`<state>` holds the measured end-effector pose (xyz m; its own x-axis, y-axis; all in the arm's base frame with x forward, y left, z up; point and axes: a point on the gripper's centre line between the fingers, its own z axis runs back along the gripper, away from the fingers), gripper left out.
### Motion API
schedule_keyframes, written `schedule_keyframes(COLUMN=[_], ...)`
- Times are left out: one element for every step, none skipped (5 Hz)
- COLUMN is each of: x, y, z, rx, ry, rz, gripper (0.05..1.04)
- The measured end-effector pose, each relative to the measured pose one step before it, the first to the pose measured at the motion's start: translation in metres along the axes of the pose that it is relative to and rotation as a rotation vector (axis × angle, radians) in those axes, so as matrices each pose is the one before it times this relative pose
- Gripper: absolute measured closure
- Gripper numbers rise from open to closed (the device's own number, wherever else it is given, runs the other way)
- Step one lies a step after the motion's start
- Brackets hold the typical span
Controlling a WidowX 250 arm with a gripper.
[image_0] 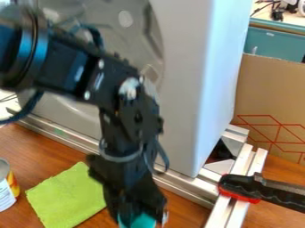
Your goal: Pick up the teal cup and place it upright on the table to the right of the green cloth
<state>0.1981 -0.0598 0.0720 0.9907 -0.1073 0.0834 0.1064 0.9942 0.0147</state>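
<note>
At near left, a can (7, 189) with a white, yellow and red label stands upright beside a flat, lime-green cloth (67, 196). To its right, the black gripper (140, 218) points down at the near edge, at the teal object (143, 221); whether it is clenched or released cannot be determined. The object is plain teal, its full shape hidden. At right, a black-and-red handle (253, 187) lies across metal rails (240, 178).

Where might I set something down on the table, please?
Bare tabletop lies between the can, the green cloth and the long metal rail; another patch borders the pale bars, below the black handle. It is crowded around the gripper, near the teal object.
</note>
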Motion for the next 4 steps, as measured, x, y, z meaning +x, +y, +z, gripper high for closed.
schedule_keyframes(x=[0.03063,0.02450,0.00392,-0.00131], y=[0.01874,0.00990,0.00672,0.00504], z=[-0.00253,-0.02310,-0.01574,-0.01526], rx=[-0.0068,-0.0091,0.0219,0.0366], ry=[-0.0190,0.0618,0.0830,0.0678], rz=[0.0420,0.0095,-0.0018,-0.0099], gripper=[0.972,0.971,0.972,0.971])
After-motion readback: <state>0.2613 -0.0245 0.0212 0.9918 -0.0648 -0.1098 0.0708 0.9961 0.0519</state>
